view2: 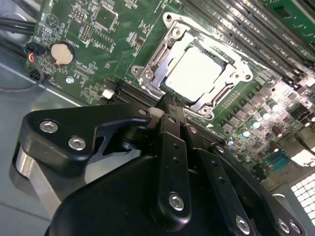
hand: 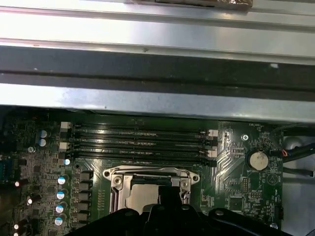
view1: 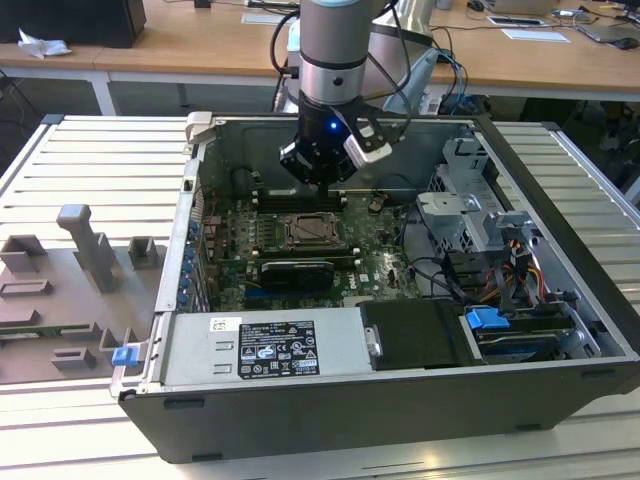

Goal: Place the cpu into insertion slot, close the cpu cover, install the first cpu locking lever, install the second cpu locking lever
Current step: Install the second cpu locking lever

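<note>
A room with wooden desks lies behind; in front, a ribbed metal worktop point(view1: 60, 160) carries an open computer case point(view1: 400, 400) lying on its side. Inside it the green motherboard point(view1: 380, 270) fills the floor, with long black memory slots point(hand: 138, 142) beside the socket.

The arm hangs over the board, and the gripper point(view1: 322, 180) is just above the socket area. In the second wrist view the fingers point(view2: 170, 118) appear drawn together with nothing between them, their tips near the socket's edge.

The insertion slot point(view1: 310, 232) is in the middle of the board. The cpu cover point(view2: 147, 73) lies down flat over it, and the cpu point(view2: 194, 71) sits inside, its pale metal top showing through the window.

I judge the chip to be light, stiff and smooth, and fragile on its underside, so it is best held by its edges only. The cover is thin springy metal; pressing on the frame, not on the chip, seems safer. The levers I cannot make out clearly.
</note>
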`<action>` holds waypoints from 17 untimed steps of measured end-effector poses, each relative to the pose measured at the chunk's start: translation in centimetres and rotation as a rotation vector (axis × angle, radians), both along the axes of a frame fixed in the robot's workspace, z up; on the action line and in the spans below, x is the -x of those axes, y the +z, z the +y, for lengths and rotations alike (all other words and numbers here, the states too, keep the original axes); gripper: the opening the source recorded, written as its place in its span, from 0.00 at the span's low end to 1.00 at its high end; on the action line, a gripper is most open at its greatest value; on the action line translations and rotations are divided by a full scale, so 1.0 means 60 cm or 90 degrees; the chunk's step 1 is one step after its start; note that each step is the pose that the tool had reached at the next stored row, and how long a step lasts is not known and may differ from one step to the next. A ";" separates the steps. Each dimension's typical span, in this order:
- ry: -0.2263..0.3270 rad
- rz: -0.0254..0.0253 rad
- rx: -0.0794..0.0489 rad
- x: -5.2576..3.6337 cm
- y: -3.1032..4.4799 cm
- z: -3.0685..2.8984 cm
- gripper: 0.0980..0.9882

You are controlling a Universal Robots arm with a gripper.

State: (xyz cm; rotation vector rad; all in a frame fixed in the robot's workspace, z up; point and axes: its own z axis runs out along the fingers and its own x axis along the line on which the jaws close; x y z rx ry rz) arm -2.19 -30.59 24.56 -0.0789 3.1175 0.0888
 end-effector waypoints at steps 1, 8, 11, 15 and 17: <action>0.000 0.0002 0.001 0.000 0.000 -0.0024 0.01; 0.000 0.0013 0.002 0.000 0.000 -0.0113 0.01; 0.000 0.0013 0.002 0.000 0.000 -0.0150 0.01; 0.000 0.0013 0.002 0.000 0.000 -0.0390 0.01; 0.000 0.0013 0.002 0.000 -0.001 -0.0508 0.01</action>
